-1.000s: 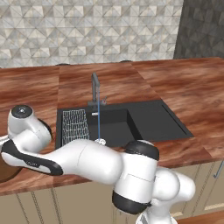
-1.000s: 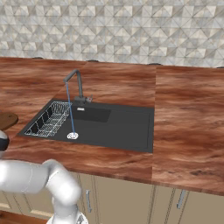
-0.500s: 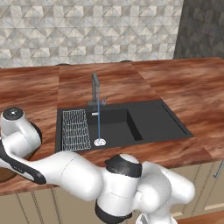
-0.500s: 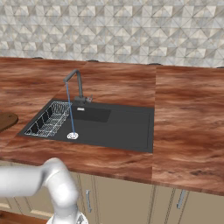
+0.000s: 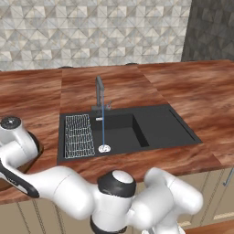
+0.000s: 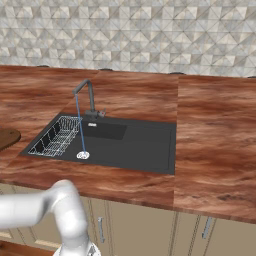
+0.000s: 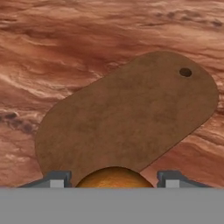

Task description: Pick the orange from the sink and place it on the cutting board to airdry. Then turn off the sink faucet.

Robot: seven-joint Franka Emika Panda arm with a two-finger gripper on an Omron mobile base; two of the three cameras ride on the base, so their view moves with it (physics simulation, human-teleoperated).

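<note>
Reddish wood-grain table (image 5: 192,91) ran along a grey patterned tile wall, with the black sink (image 5: 155,130) set into it near the front edge. Inside the sink, a white wire rack (image 5: 77,135) sat on the shallow shelf at the left end. The grey faucet (image 5: 99,93) stood at the back rim of the sink, and a thin stream of water (image 5: 103,130) fell from its spout to the sink floor, where it made a small pale splash.

From the hand camera, the dark brown cutting board (image 7: 127,118) lay flat on the table below, set at a slant, with a small round hole near one rounded end. The orange (image 7: 114,177) sat between the two fingertips of the hand (image 7: 113,180), right at the bottom of that view, with a fingertip close on either side. The hand appeared closed on the orange and carrying it above the near part of the board. Whether the fruit touched the board could not be told.

In the right base view, a brown edge of the board (image 6: 7,137) showed at the far left of the table, well apart from the sink.
</note>
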